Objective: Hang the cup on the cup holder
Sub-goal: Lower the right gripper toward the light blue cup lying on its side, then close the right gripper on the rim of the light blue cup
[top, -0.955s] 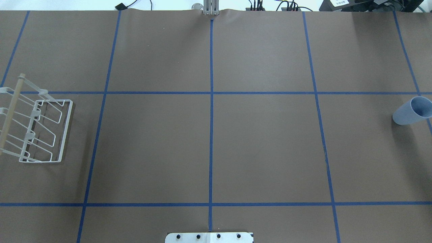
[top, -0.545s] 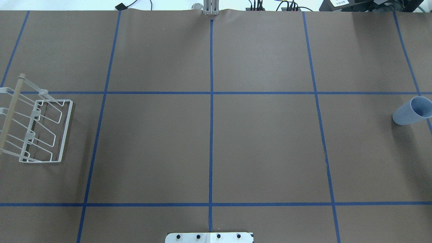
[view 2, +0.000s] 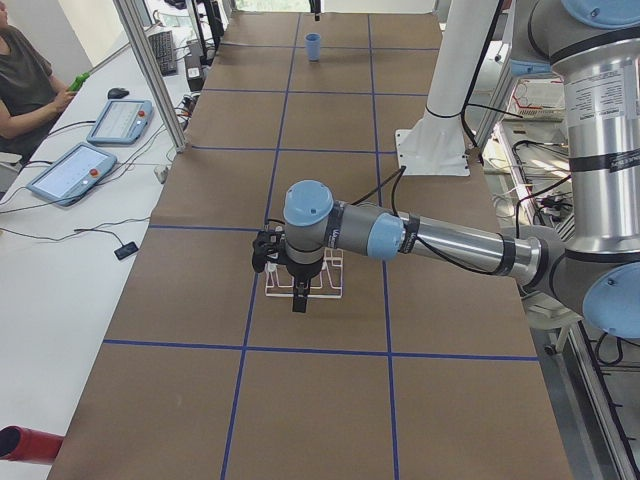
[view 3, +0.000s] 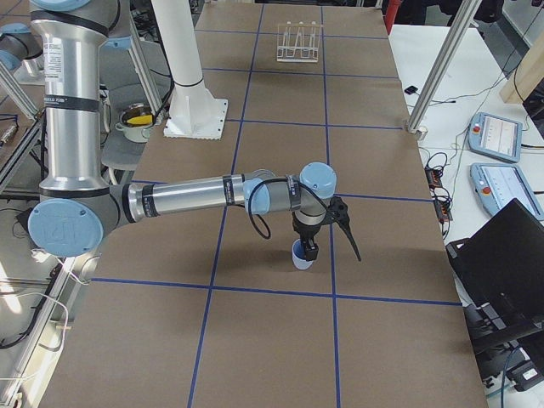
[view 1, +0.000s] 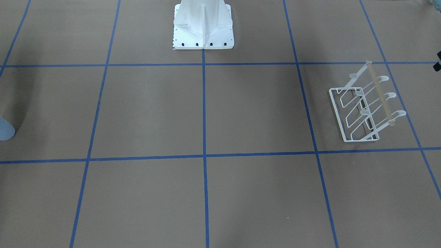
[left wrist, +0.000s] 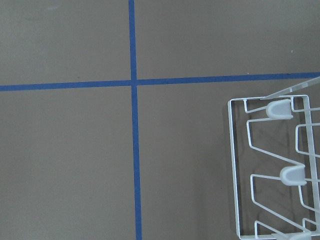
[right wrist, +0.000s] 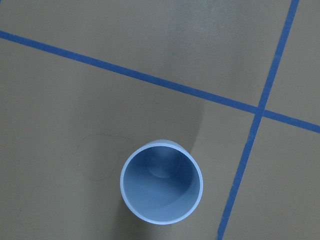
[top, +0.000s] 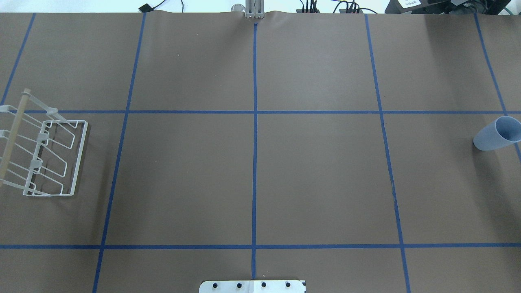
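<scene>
The pale blue cup (top: 497,134) stands upright, mouth up, at the table's far right; it also shows at the front-facing view's left edge (view 1: 5,129) and straight below the right wrist camera (right wrist: 161,182). The white wire cup holder (top: 44,150) with its wooden bar stands at the far left, empty, and shows in the front-facing view (view 1: 365,110) and the left wrist view (left wrist: 275,170). My right gripper (view 3: 311,246) hangs just above the cup (view 3: 301,255). My left gripper (view 2: 298,298) hangs over the holder (view 2: 325,290). I cannot tell whether either is open.
The white robot base (top: 252,286) sits at the near middle edge. Blue tape lines grid the brown table cover. Aluminium posts (view 3: 442,68), tablets (view 2: 90,170) and a seated operator (view 2: 25,70) are along the far side.
</scene>
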Tool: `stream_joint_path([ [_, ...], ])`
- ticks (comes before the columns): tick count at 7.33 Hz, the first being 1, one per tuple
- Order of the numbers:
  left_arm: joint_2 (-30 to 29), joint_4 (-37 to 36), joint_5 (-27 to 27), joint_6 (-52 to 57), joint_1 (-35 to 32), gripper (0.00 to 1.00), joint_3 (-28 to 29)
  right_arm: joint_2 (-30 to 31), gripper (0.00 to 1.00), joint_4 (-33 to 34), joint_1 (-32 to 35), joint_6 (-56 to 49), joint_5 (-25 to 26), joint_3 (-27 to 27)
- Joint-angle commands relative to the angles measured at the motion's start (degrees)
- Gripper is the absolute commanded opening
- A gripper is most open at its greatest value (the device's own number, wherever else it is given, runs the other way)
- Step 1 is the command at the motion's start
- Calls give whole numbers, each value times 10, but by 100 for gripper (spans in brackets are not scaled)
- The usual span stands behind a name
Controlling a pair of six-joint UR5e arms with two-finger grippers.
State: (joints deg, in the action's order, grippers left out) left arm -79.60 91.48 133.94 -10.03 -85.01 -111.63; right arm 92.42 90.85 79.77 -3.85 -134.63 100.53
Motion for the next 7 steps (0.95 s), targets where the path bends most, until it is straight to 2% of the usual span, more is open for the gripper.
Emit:
stream_joint_path([
  [1,-2,0,0,0,0,98,1,-1,100,-15,-2,3,0,-26],
  [4,-1,20,10,-7,0,98,-2,-51,100,-52,-7,7,-3,-135],
  [5,-1,21,13,-7,0,98,-2,-51,100,-82,-15,33,-6,-146],
  [6,-1,21,13,-7,0,98,-3,-58,100,-106,-33,133,-11,-140],
  [7,-1,21,13,-7,0,98,-3,-57,100,-137,-38,158,-12,-141],
])
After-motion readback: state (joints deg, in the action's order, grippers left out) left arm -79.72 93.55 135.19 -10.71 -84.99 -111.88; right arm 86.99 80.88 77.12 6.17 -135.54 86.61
